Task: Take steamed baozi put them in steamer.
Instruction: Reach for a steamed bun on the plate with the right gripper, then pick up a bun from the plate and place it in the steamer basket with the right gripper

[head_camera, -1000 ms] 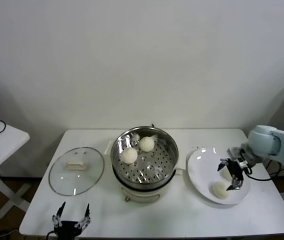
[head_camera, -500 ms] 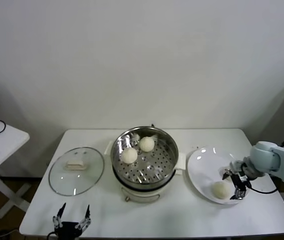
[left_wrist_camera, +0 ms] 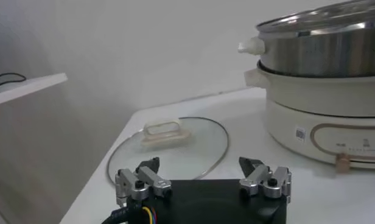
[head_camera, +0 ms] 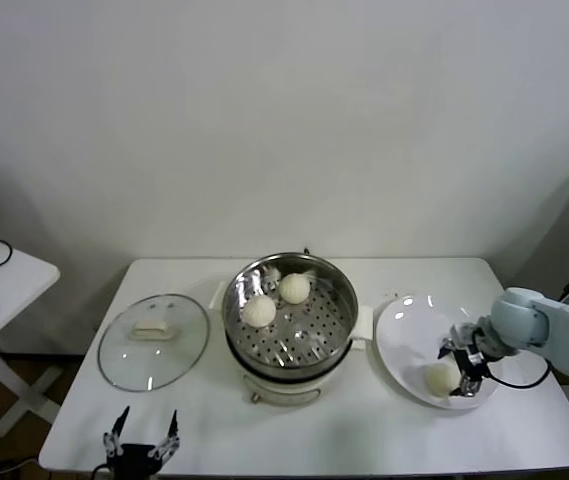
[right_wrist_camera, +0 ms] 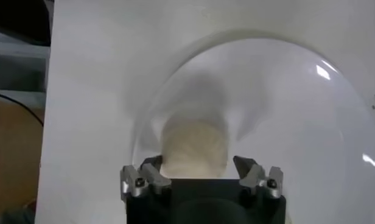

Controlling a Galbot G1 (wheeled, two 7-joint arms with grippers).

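I have the table (head_camera: 404, 445) across the lower frame, the steamer (head_camera: 290, 316) at centre holding two buns (head_camera: 259, 311), the glass lid (head_camera: 153, 340) at left, the plate (head_camera: 404, 345) at right. On the plate I count one visible bun (head_camera: 442, 377); any fourth is hidden. My right gripper (head_camera: 467, 367) straddles that bun, jaws spread, nothing held. I'd settle lower, centre it, then squeeze gently so the soft dough isn't crushed. My left gripper (head_camera: 144, 441) idles released at bottom left.
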